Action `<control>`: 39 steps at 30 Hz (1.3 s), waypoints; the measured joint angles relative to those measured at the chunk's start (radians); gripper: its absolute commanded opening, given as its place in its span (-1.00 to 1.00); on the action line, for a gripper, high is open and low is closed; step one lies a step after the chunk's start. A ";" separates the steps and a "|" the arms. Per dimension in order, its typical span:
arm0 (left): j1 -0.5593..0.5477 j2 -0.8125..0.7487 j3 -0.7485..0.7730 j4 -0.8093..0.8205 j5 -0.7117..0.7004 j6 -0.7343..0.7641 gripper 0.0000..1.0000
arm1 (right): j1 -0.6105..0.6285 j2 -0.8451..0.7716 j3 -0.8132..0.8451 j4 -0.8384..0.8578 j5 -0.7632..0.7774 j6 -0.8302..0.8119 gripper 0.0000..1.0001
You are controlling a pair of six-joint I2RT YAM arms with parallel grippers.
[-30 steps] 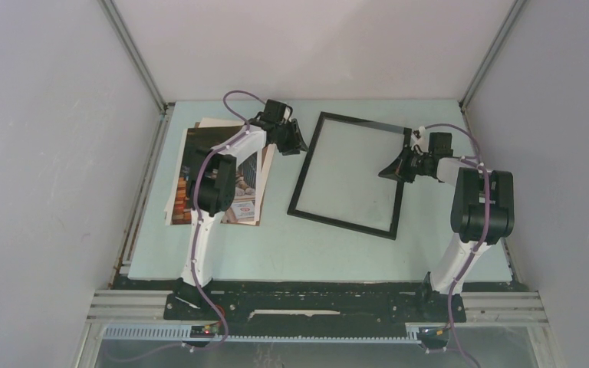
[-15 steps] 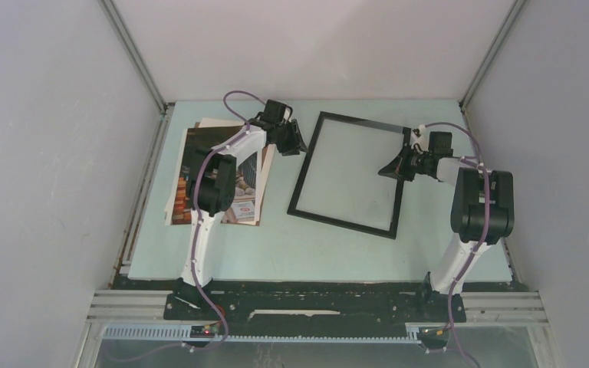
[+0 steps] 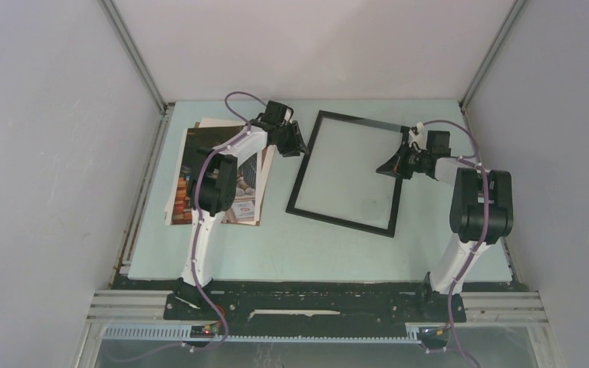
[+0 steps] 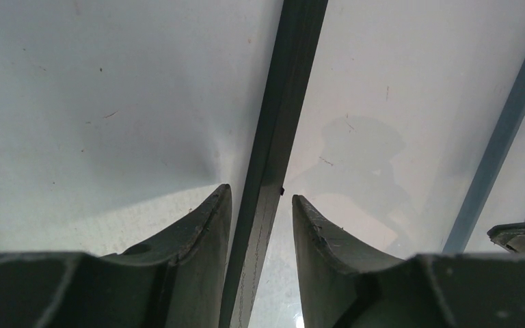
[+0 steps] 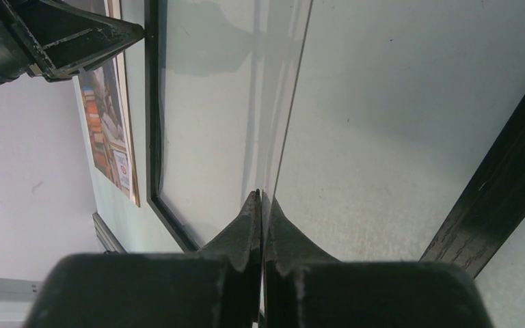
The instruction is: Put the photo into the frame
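Pinching the clear pane [image 5: 205, 123] by one edge, the right gripper [image 5: 260, 199] has its fingertips pressed flat together on the sheet at the right side of the black frame [image 3: 341, 222], which lies mid-table. Where is the photo? (desk)

Off to the left, well apart from the frame. The photo [image 3: 199, 142] lies face up on a small stack of sheets, partly under the left arm, and nothing holds it. (floor)

And the left gripper [image 4: 258, 194]? (desk)

Half spread, one finger on each side of the frame's left rail, with a sliver of gap showing on both sides. It sits astride the rail, not clamped, as far as the wrist view tells. (floor)

So what is the step in hand? (desk)

Opening the frame, by my reading. To do it well, the left should steady that rail so the frame cannot skate on the table [image 3: 337, 257], while the right raises the pane slowly and level. A pinch that thin on something that slick could slip or flex the sheet. The photo's turn comes only once the pane is out of the way. (floor)
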 measured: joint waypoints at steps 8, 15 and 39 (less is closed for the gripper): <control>0.000 0.000 0.000 0.000 0.000 0.000 -0.13 | 0.004 0.000 0.002 -0.005 0.042 0.000 -0.52; 0.000 0.000 0.000 0.000 -0.001 0.005 -0.13 | 0.015 0.000 0.020 -0.032 0.085 -0.004 -0.34; 0.000 -0.019 -0.008 0.025 -0.027 0.020 -0.12 | 0.097 0.000 0.190 -0.328 0.577 -0.084 0.71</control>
